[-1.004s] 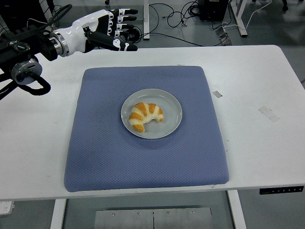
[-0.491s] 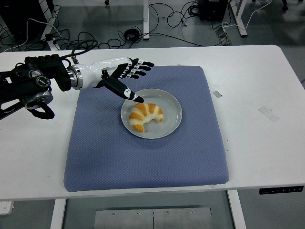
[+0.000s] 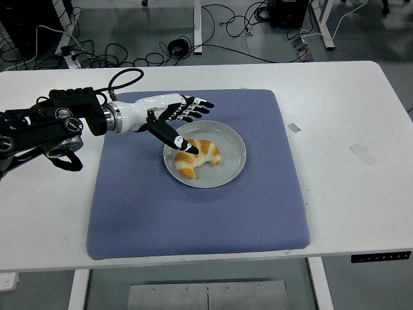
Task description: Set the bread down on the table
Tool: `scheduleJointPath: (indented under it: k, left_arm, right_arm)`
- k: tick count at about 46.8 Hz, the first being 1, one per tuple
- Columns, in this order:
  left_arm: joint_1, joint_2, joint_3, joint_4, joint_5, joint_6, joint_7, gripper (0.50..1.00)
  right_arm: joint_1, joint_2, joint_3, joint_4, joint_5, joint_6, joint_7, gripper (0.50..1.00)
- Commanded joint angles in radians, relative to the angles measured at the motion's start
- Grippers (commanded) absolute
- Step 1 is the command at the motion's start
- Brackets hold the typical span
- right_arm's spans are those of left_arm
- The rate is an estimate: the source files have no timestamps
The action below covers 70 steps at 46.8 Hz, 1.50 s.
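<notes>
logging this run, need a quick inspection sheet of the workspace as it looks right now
surface: white table, blue mat laid across its middle
job's things: bread lying on the grey plate, plate on the mat
clutter: tape strips on the table's right side
grippers: left hand open, fingers spread, thumb tip at the bread's upper left; right hand not in view
cables: black cable looping off the left forearm; floor cables behind the table
surroundings: desk legs on grey floor

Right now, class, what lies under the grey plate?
The plate sits on a blue mat, which covers the white table. The mat directly beneath the plate is hidden. A croissant rests on it.
</notes>
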<state>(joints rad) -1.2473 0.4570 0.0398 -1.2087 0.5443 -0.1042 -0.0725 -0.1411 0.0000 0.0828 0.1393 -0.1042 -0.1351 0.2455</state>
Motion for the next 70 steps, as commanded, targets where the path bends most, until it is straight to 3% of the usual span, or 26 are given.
scheduleJointPath:
  k: [1, 19, 36, 58, 70]
  left_arm:
    - [-0.001, -0.014, 0.015, 0.004, 0.029, 0.026, 0.0, 0.937]
    - [-0.004, -0.038, 0.075, 0.008, 0.083, 0.084, 0.0, 0.937]
    - [0.0, -0.066, 0.132, 0.032, 0.083, 0.175, -0.012, 0.93]
    - [0.014, -0.098, 0.13, 0.032, 0.08, 0.189, -0.013, 0.902]
    - [0.015, -0.098, 0.13, 0.032, 0.079, 0.189, -0.013, 0.851]
  right_arm:
    - [0.0, 0.0, 0.0, 0.0, 0.0, 0.0, 0.0, 1.0]
    - [0.0, 0.0, 0.0, 0.0, 0.0, 0.0, 0.0, 1.0]
    - [0.0, 0.0, 0.0, 0.0, 0.0, 0.0, 0.0, 1.0]
    - [0.0, 0.0, 0.0, -0.001, 0.0, 0.0, 0.0, 1.0]
    - [0.0, 0.0, 0.0, 0.0, 0.0, 0.0, 0.0, 1.0]
